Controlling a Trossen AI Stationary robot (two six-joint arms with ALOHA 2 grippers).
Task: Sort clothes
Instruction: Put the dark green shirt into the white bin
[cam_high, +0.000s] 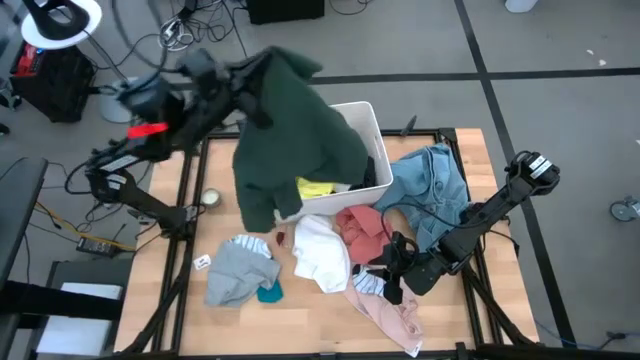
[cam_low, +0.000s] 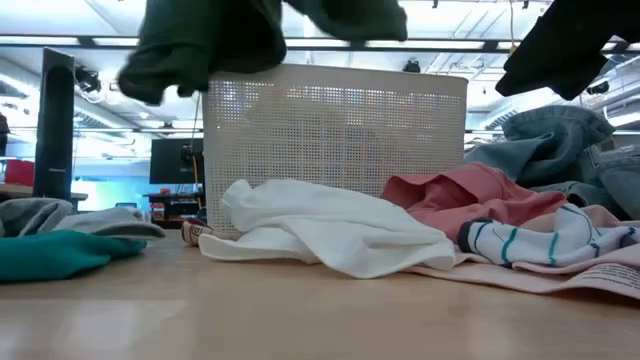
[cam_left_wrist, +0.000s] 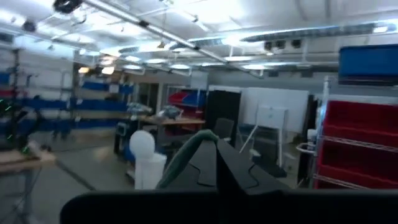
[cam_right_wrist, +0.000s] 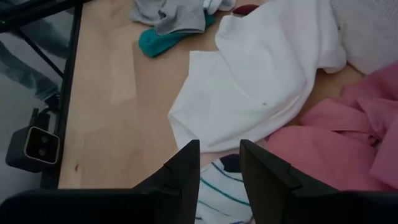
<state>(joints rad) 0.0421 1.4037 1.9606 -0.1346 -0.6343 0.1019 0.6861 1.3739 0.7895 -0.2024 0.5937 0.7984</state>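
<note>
your left gripper (cam_high: 262, 82) is raised above the far side of the table, fingers clamped on the big dark green fabric garment (cam_high: 295, 130), which hangs over the white perforated plastic bin (cam_high: 365, 125) at the middle of the far edge. your right gripper (cam_right_wrist: 216, 163) hovers above the table, right of the middle, fingers narrowly parted over the white and teal striped cloth (cam_right_wrist: 219, 190), holding nothing. most sorting looks undone: the white shirt (cam_high: 320, 250), pink garment (cam_high: 362, 228), light blue denim (cam_high: 435, 185) and grey piece (cam_high: 235, 270) lie loose on the tabletop.
</note>
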